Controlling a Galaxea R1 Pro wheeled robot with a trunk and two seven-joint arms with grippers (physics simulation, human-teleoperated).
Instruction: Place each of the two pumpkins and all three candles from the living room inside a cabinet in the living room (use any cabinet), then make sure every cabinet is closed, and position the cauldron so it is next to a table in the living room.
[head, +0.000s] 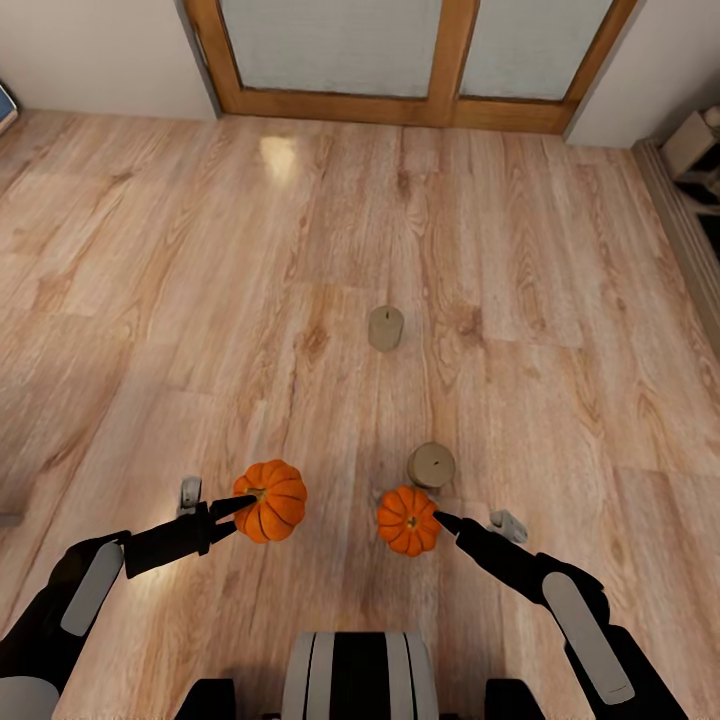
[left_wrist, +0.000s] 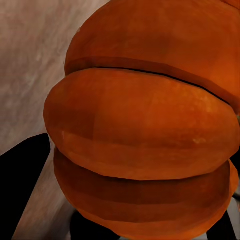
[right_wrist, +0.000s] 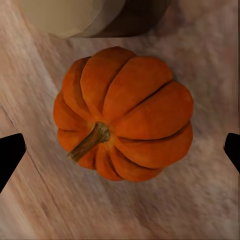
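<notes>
The larger pumpkin (head: 274, 500) hangs tilted, stem toward my left gripper (head: 235, 514), which is shut on its side. It looms very close in the left wrist view, where the pumpkin (left_wrist: 145, 130) sits between dark fingers (left_wrist: 20, 190). The smaller pumpkin (head: 408, 520) stands upright on the wood floor. My right gripper (head: 446, 522) is right beside it and open. In the right wrist view its fingertips (right_wrist: 10, 155) stand wide on either side of the pumpkin (right_wrist: 125, 112). One candle (head: 431, 465) stands just beyond that pumpkin, and a second candle (head: 386, 327) stands farther out.
Wood-framed glass doors (head: 400, 60) close off the far wall. A pale structure (head: 695, 150) runs along the right edge. Open wood floor (head: 200, 300) spreads to the left and ahead. My own base (head: 355, 675) is at the bottom.
</notes>
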